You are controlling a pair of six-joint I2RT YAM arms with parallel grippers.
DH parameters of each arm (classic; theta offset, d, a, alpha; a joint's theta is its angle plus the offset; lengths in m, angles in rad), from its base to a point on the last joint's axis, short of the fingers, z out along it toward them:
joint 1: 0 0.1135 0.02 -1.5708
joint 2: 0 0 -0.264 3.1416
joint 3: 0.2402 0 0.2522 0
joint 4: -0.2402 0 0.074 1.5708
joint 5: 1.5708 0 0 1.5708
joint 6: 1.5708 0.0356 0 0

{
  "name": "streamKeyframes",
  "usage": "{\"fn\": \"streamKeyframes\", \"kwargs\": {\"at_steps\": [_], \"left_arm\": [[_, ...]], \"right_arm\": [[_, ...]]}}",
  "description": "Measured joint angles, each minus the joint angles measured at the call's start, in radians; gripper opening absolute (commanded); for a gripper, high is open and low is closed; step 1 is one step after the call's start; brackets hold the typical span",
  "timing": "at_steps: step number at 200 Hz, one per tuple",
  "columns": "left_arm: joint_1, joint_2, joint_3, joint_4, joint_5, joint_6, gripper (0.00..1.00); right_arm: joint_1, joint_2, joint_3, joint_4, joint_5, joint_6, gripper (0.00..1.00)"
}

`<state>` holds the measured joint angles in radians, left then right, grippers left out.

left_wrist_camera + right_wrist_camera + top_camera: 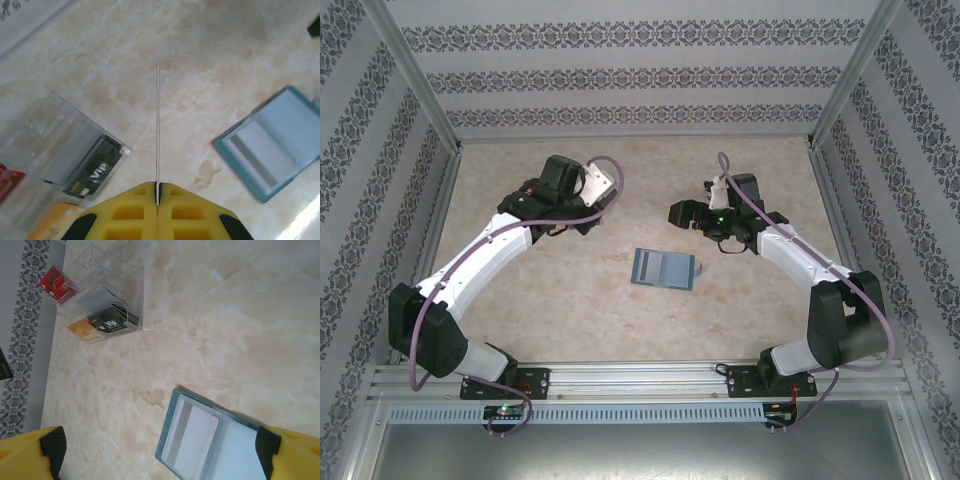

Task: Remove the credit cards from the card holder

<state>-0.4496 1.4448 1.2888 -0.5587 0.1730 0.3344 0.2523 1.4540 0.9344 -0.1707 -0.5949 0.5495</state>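
Patterned wallpaper [620, 80] in grey floral bands closes you in on three sides, with aluminium frame posts [415, 75] at the far corners. The surface [620, 185] is pale marbled beige. Your clear tray [107, 295] sits to the left of the surface's middle. It holds a red card [59, 285], a black card [110, 322] and a gold credit card [82, 329].

The card holder [665, 268] lies open and flat near the middle of the surface, between the two arms. Your right hand [159, 450] hangs above it with its fingers spread wide, gripping nothing. Your left hand [158, 197] is pinched tight on a thin card [158, 130]. That card stands edge-on to the wrist camera, so its colour can't be told.
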Motion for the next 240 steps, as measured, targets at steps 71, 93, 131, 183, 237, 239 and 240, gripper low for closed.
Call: {"fn": "streamKeyframes", "kwargs": {"at_steps": [71, 93, 131, 183, 237, 239, 240], "left_arm": [[0.081, 0.215, 0.024, -0.064, -0.046, 0.443, 0.00], [0.129, 0.289, 0.062, -0.082, -0.046, 0.513, 0.00], [0.183, 0.367, 0.129, -0.090, -0.019, 0.588, 0.00], [0.204, 0.486, 0.235, -0.135, -0.026, 0.670, 0.00], [0.222, 0.536, 0.265, -0.169, -0.028, 0.710, 0.00], [0.222, 0.537, 0.266, -0.170, -0.028, 0.711, 0.00], [0.222, 0.537, 0.266, -0.170, -0.028, 0.712, 0.00]], "right_arm": [[-0.002, 0.000, -0.010, 0.003, -0.001, 0.000, 0.98], [-0.002, 0.000, -0.025, 0.010, -0.009, 0.002, 0.98], [-0.002, 0.000, -0.048, 0.018, -0.023, 0.012, 0.98], [-0.002, 0.000, -0.054, 0.026, -0.024, 0.023, 0.98], [-0.002, 0.000, -0.056, 0.029, -0.043, 0.028, 0.98], [-0.001, 0.000, -0.056, 0.031, -0.044, 0.028, 0.98], [-0.001, 0.000, -0.056, 0.031, -0.044, 0.028, 0.98]]}}
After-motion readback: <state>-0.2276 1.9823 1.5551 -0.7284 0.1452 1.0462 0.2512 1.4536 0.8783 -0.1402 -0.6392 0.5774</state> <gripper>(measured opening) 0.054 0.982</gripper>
